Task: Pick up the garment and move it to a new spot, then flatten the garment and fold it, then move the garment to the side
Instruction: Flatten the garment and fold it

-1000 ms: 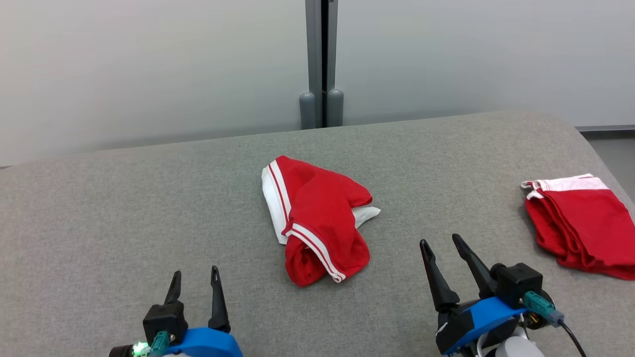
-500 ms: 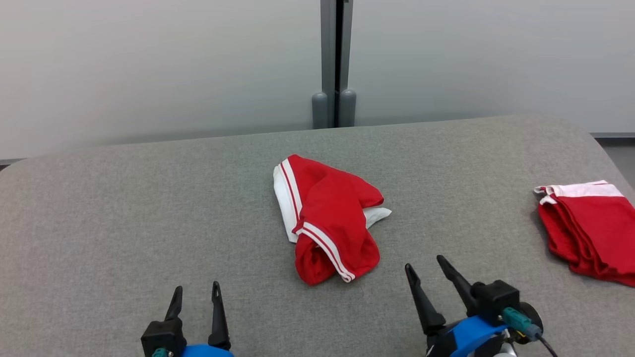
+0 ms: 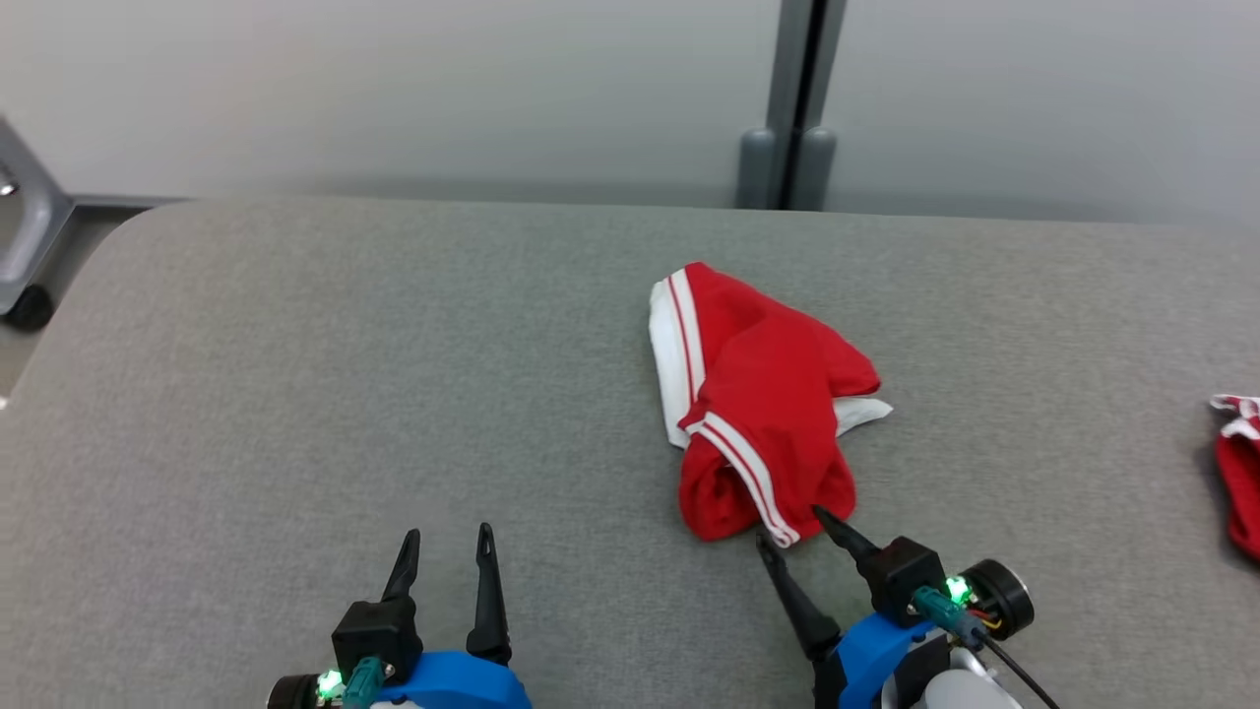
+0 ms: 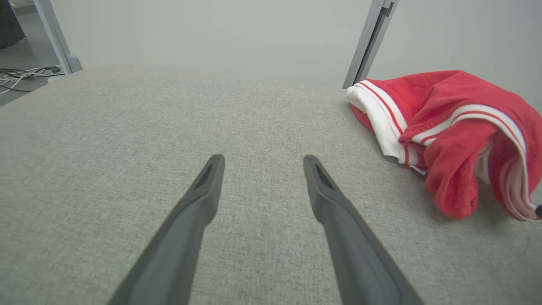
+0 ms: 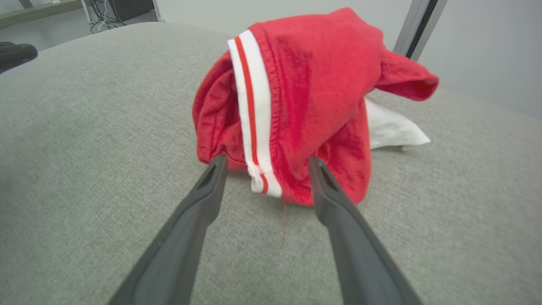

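Note:
A crumpled red garment (image 3: 763, 404) with white striped trim lies in a heap right of centre on the grey table (image 3: 295, 374). My right gripper (image 3: 792, 527) is open, and its two fingertips reach the near edge of the heap. In the right wrist view the striped hem of the garment (image 5: 296, 93) sits just beyond the gap between the fingers of the right gripper (image 5: 264, 163). My left gripper (image 3: 446, 540) is open over bare cloth at the lower left, well apart from the garment. The left wrist view has the garment (image 4: 444, 127) off to the right of the left gripper (image 4: 260, 160).
A second red and white garment (image 3: 1238, 473) lies at the table's right edge. A grey post (image 3: 792, 108) stands against the pale wall behind the table. A grey frame with a wheel (image 3: 25, 236) shows past the table's left end. Cables (image 4: 21, 78) lie on the floor.
The head camera has turned left, so everything has shifted right in its view. My right gripper has moved forward and left until its fingertips reach the garment's near edge. The left gripper has moved slightly.

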